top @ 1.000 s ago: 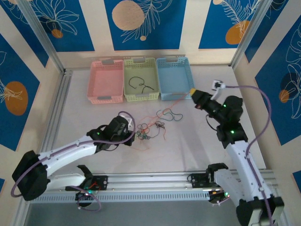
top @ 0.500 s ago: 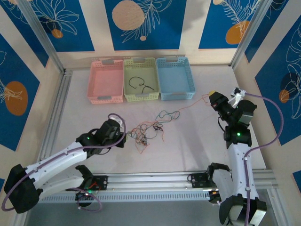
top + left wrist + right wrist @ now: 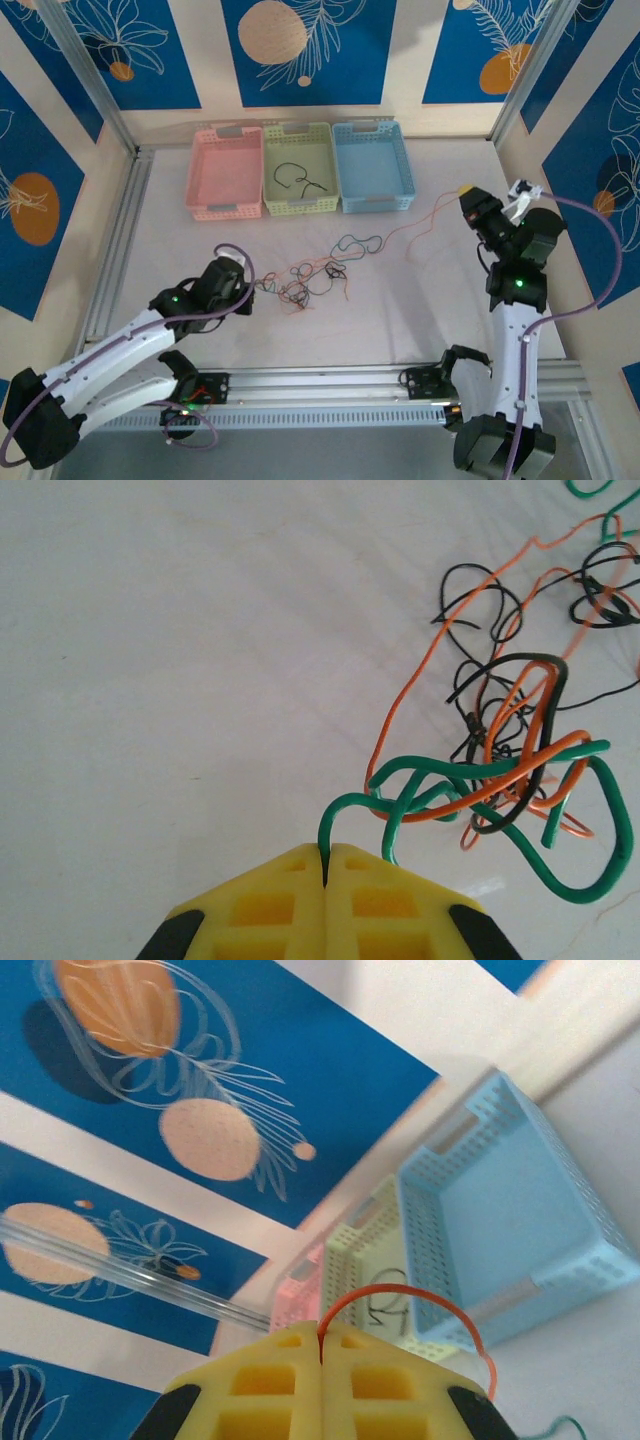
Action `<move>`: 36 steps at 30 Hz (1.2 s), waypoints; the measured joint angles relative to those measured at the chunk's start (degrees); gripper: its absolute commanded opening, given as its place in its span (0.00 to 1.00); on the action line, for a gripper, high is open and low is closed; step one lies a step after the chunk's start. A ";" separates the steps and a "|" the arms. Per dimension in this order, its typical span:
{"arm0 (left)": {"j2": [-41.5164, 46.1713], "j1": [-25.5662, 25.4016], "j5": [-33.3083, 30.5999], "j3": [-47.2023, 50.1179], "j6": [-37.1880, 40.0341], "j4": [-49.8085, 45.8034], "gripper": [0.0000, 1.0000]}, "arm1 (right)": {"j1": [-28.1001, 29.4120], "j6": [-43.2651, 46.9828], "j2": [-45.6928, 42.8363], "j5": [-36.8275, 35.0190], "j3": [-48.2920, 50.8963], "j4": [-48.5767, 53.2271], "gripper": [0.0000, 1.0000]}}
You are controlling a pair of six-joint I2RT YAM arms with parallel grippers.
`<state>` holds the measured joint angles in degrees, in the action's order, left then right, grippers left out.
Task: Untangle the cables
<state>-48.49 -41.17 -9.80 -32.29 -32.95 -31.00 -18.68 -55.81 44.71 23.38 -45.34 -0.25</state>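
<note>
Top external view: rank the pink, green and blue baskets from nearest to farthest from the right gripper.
Measured from the right gripper, at the right side of the table:
1. Blue basket: right end of the row, nearest.
2. Green basket: middle of the row.
3. Pink basket: left end of the row, farthest.

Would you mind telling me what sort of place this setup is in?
Probably a lab robot cell: a white table edged with aluminium rails, blue leaf-print wall panels, and three pastel sorting baskets.
</note>
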 measured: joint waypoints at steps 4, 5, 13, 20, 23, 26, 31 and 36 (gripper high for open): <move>0.79 0.59 -0.87 0.63 -0.02 -0.42 0.00 | 0.46 -1.53 2.45 2.78 -8.33 -1.77 0.00; 0.76 0.68 -1.05 0.81 -0.02 -0.42 0.00 | 0.94 -2.10 3.37 3.43 -10.25 -2.32 0.00; 0.81 1.73 -1.38 2.93 -0.17 -0.35 0.00 | 9.11 -1.99 12.61 4.35 -28.87 -0.61 0.00; 0.81 3.48 -1.33 3.74 -0.17 -0.28 0.00 | 15.47 0.24 20.20 2.97 -47.87 2.16 0.00; 0.81 3.74 -1.18 4.07 -0.15 -0.28 0.00 | 17.16 0.92 23.96 2.40 -55.80 3.63 0.00; 0.81 4.09 -1.18 4.20 -0.15 -0.28 0.00 | 17.92 1.18 28.06 2.21 -63.91 5.18 0.00; 0.81 4.48 -1.14 4.20 -0.15 -0.02 0.00 | 18.60 1.49 32.04 2.14 -72.19 7.37 0.00; 0.83 4.57 -0.76 4.59 -0.15 0.09 0.00 | 19.50 2.21 30.23 2.08 -68.26 7.41 0.00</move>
<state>-47.66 -36.60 -10.57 -27.70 -33.10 -30.92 0.82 -53.60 74.94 25.45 -113.60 7.16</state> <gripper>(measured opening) 0.065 0.059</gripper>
